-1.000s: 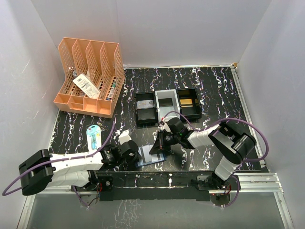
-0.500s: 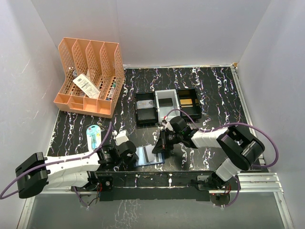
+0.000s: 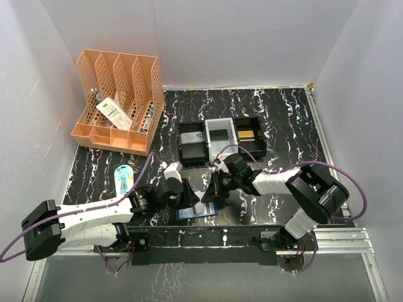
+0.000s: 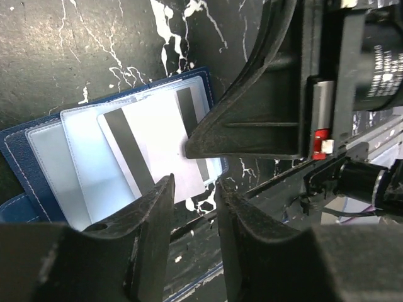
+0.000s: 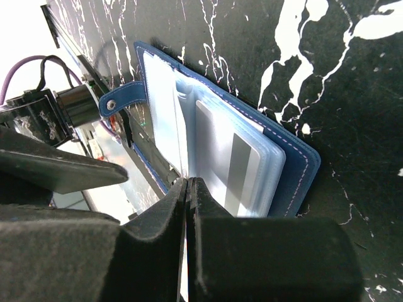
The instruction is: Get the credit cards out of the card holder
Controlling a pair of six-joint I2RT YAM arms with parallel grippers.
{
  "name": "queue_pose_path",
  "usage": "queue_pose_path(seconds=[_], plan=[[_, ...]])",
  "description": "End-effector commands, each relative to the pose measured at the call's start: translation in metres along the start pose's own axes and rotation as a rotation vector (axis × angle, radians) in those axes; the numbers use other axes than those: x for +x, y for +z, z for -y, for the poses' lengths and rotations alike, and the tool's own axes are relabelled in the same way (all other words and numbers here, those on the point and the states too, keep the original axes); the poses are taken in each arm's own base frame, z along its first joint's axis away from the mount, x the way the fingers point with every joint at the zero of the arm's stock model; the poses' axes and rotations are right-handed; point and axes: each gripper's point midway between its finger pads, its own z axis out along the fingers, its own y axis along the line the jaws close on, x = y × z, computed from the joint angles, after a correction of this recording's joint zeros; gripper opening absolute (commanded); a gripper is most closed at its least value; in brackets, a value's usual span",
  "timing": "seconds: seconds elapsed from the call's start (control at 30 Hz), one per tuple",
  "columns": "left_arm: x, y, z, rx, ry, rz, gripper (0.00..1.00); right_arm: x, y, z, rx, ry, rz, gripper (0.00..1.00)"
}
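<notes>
The navy-blue card holder [image 3: 195,214] lies open at the near table edge, between both grippers. In the left wrist view its navy cover [image 4: 25,145] frames pale sleeves, and a greyish credit card [image 4: 157,138] with a dark stripe sticks out of them. My left gripper [image 4: 192,195] hovers just off that card's free edge, jaws slightly apart and empty; it also shows in the top view [image 3: 191,196]. My right gripper [image 5: 187,185] is shut on a thin clear inner sleeve of the card holder [image 5: 296,163], beside a striped card [image 5: 233,170]; it also shows in the top view [image 3: 213,190].
Black and grey trays [image 3: 220,141] stand side by side behind the grippers. An orange file rack [image 3: 119,100] fills the far left corner. A pale blue package lies behind the left arm. The table's front rail runs just below the card holder.
My left gripper has moved right and forward, up to the card holder. The right gripper has stayed pinched at the card holder, barely moving.
</notes>
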Motion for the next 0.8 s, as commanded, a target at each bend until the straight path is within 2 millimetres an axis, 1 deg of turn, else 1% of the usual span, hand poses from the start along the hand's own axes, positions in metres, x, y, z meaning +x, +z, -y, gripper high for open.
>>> queue_pose_path(seconds=[0.0, 0.1, 0.17, 0.23, 0.47, 0.77], plan=[[0.009, 0.011, -0.004, -0.019, -0.012, -0.023, 0.29, -0.007, 0.002, -0.006, -0.027, -0.024, 0.022, 0.00], [0.019, 0.016, -0.029, -0.099, -0.038, -0.031, 0.26, -0.007, 0.001, -0.006, -0.029, -0.022, 0.024, 0.00], [0.024, 0.017, -0.041, -0.130, -0.048, -0.034, 0.25, -0.007, 0.001, -0.006, -0.029, -0.022, 0.025, 0.00], [0.028, 0.017, -0.049, -0.147, -0.055, -0.037, 0.25, -0.007, 0.001, -0.007, -0.031, -0.021, 0.025, 0.00], [0.033, 0.019, -0.060, -0.181, -0.052, -0.046, 0.23, -0.006, 0.001, -0.010, -0.059, -0.016, 0.019, 0.00], [0.035, 0.020, -0.068, -0.232, -0.036, -0.057, 0.19, -0.008, 0.007, -0.018, -0.100, -0.034, 0.001, 0.14]])
